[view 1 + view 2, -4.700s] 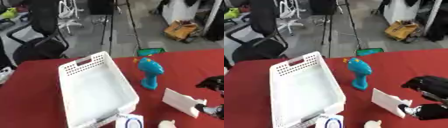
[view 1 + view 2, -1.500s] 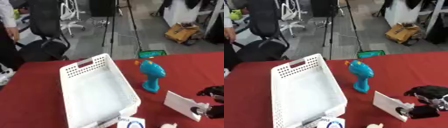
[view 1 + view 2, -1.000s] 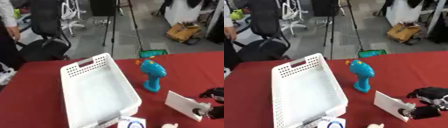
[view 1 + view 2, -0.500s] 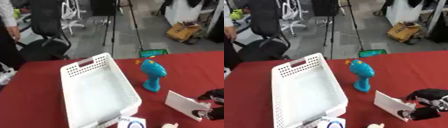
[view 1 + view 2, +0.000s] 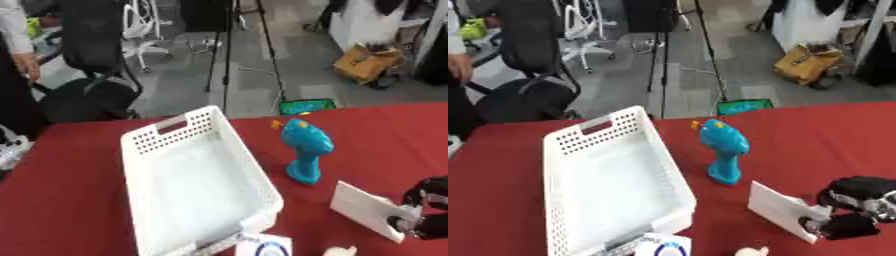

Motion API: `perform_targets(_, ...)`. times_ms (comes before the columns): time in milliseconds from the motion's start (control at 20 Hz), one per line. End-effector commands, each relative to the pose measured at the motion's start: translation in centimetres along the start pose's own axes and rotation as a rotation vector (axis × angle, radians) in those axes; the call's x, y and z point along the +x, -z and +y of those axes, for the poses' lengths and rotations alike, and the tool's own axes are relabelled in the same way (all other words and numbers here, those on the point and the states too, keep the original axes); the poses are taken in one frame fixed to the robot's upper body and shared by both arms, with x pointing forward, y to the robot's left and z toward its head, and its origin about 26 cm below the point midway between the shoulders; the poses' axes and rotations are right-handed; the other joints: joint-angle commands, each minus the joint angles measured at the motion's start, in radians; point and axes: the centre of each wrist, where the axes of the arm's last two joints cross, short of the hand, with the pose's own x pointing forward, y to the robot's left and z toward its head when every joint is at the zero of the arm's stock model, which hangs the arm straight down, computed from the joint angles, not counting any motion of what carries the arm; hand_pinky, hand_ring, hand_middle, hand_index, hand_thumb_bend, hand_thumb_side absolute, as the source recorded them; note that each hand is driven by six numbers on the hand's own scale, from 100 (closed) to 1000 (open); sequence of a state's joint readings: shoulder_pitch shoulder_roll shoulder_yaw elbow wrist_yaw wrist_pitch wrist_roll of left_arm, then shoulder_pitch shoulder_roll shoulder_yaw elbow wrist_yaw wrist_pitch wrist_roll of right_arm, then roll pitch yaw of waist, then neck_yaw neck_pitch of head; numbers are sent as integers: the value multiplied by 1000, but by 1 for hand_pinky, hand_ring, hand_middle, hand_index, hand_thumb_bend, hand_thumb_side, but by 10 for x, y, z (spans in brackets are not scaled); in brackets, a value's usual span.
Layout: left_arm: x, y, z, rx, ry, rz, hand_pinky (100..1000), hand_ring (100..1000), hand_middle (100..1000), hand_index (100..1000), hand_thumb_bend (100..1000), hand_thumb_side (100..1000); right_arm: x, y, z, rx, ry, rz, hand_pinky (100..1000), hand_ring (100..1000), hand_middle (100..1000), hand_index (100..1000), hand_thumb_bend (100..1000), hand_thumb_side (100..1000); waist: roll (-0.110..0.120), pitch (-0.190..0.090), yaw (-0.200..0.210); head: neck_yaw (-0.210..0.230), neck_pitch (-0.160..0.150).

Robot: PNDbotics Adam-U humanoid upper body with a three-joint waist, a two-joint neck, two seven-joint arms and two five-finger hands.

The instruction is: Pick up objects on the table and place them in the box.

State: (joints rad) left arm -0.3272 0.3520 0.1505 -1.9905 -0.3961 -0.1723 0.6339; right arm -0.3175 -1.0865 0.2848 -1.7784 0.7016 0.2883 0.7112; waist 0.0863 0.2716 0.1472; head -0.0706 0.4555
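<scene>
— White flat card [image 5: 780,210] pinched by right hand [image 5: 852,210], fingers curled around its near edge; tilted, low over red table [image 5: 815,130].
— Risk?
— Possible slip from edge-only pinch; possible clipping of blue toy [image 5: 724,148] en route to empty white box [image 5: 614,190] beyond.

Showing right hand [image 5: 852,210] only, at lower right edge. Appearing mostly black, rounded glossy back housing. Showing silver-grey metal segments at fingers [image 5: 820,225] and knuckle area. Fingertips looking dark, blunt. No cables or markings resolving.
</scene>
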Motion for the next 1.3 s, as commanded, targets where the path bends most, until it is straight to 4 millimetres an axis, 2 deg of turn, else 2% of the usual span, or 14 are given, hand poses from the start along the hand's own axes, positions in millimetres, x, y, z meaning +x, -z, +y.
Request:
perform_targets(50,4,7,0,1,-8,-27,666,631,623,732,100,911,-2,-7,-10,-46,-14,13,999,968,647,812,302,961,-5,-17,0,3,-11)
perform_targets(550,4,8,0,1,-11,-29,666,631,623,732,100,909,-1,-6,-9,-45,-2,1,992,958,606,788,307,942,-5,-16,0,7,-13)
perform_targets(850,4,8,0,0,-9,-30,666,632,623,732,100,910,2,-9,-11,-55,1,-20,982,944,558,748,284,927,-5,-18,-1,10,-9)
perform_targets(900,4,8,0,0,-9,-30,666,632,623,732,100,911,3,-10,-11,-57,0,-27,971,927,532,716,256,920,-6,-19,-1,11,-10)
perform_targets(1300,4,8,0,-5,-9,-31,666,631,623,732,100,910,9,-16,-13,-71,2,-53,962,913,509,690,232,879,-7,-22,-2,16,-13)
